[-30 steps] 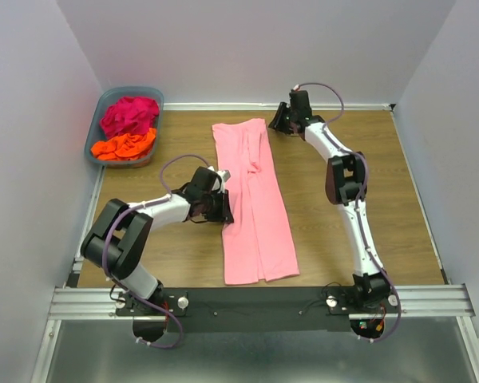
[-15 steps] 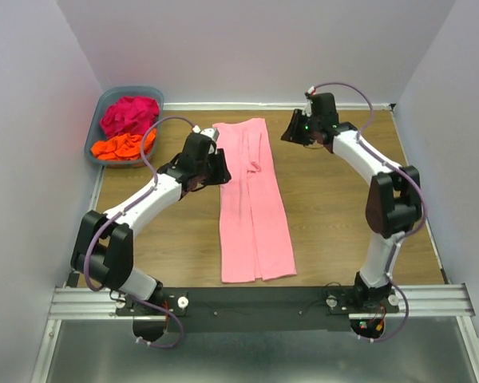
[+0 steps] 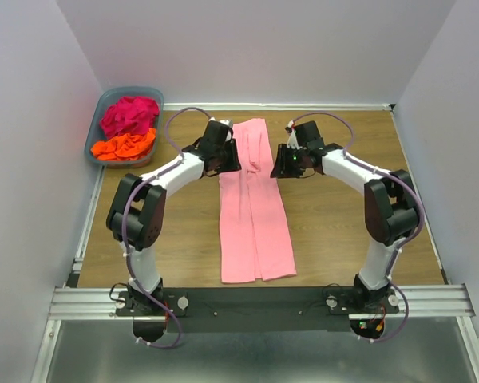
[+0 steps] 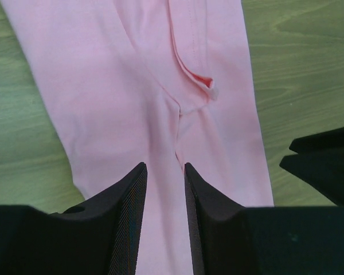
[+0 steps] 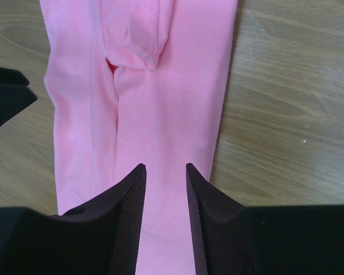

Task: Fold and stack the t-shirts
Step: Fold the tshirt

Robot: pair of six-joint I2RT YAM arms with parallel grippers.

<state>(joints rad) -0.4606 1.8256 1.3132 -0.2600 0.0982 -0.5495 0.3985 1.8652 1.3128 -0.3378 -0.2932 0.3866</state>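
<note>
Light pink t-shirt point(image 3: 255, 209) lies as a long folded strip mid-table. The left gripper point(image 4: 165, 172) and right gripper point(image 5: 165, 172) hang over its middle stretch, one at each edge, probably to take it for the next fold. Both are only slightly spread, pinching nothing. The magenta t-shirt point(image 3: 129, 114) and orange t-shirt point(image 3: 124, 147) wait in the basket point(image 3: 93, 137).
</note>
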